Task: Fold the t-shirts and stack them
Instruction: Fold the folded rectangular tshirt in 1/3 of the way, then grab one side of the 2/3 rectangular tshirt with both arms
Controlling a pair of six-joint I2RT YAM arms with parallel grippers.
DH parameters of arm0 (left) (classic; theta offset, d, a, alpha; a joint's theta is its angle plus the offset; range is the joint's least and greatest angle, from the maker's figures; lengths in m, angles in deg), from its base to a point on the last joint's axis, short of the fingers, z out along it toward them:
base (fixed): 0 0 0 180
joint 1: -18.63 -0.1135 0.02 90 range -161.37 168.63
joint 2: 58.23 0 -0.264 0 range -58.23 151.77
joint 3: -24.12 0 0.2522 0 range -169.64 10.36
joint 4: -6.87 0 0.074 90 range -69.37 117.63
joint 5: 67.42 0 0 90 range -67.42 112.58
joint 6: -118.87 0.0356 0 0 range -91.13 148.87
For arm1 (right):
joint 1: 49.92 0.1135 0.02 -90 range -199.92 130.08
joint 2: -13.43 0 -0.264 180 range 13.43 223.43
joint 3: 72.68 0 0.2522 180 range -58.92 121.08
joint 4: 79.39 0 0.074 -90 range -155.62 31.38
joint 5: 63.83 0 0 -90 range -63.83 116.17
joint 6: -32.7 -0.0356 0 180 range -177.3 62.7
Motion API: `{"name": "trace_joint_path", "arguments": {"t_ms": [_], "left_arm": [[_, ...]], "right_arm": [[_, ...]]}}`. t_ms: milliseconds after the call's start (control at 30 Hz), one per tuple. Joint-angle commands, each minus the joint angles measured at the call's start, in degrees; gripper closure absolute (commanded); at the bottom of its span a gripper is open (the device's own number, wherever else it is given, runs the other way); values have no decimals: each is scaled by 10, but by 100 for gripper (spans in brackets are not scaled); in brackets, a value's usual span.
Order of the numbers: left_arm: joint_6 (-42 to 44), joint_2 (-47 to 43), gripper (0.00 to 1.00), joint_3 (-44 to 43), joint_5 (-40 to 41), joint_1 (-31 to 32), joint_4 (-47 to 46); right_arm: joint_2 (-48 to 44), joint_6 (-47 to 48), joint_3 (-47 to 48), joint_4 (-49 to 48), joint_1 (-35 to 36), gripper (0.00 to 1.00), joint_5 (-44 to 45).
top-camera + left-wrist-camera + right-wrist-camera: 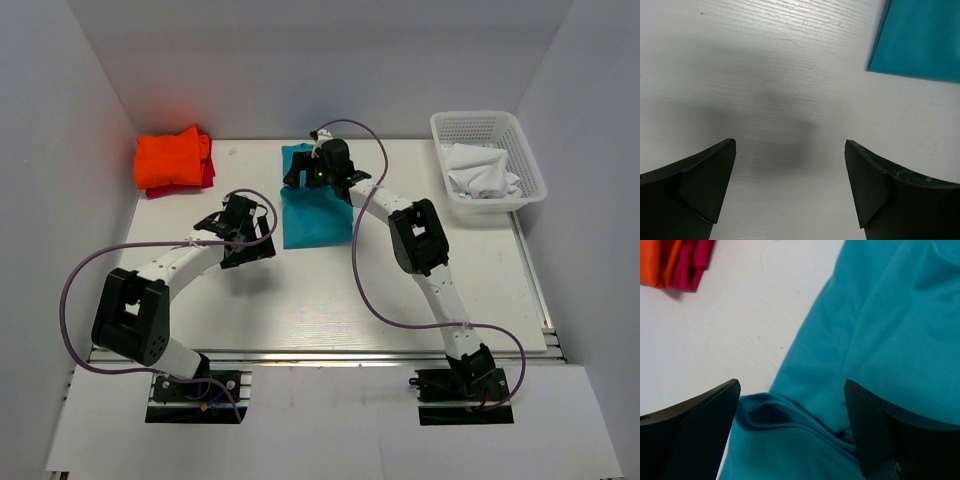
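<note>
You have three plain t-shirts in view: the teal-blue t-shirt (315,218), the orange t-shirt (172,160), which is a bright shade, and the red t-shirt (209,174), which leans to magenta in the right wrist view. The table (300,300) is white with fine streaks. The basket (480,124) is white mesh, and the cloth (482,172) in it is white. The left gripper (790,145) and right gripper (792,385) are black. The arms (180,262) are white with black joints, and their cables (66,300) are purple.
</note>
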Motion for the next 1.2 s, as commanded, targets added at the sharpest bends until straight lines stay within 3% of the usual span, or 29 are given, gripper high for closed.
{"name": "trace_joint_path", "arguments": {"t_ms": [0, 200, 333, 533, 633, 833, 1167], "left_arm": [[11, -22, 0, -9, -11, 5, -7], [35, -20, 0, -21, -34, 5, -32], [47, 8, 0, -33, -47, 10, -61], [64, 73, 0, -54, -90, 10, -114], [64, 97, 0, -74, -95, 10, -128], [64, 145, 0, -92, -84, 10, -142], [53, 187, 3, -97, -76, 10, -179]], "right_arm": [[-13, -10, 27, -11, -10, 10, 1], [-107, 71, -6, 13, -17, 10, 52], [-229, 41, -86, 41, -26, 10, 94], [-401, -26, -355, 53, -55, 10, 89], [-453, -25, -446, 84, -66, 10, 72], [-468, -18, -518, 125, -78, 10, 14], [-372, -49, -539, 77, -77, 12, -56]]}}
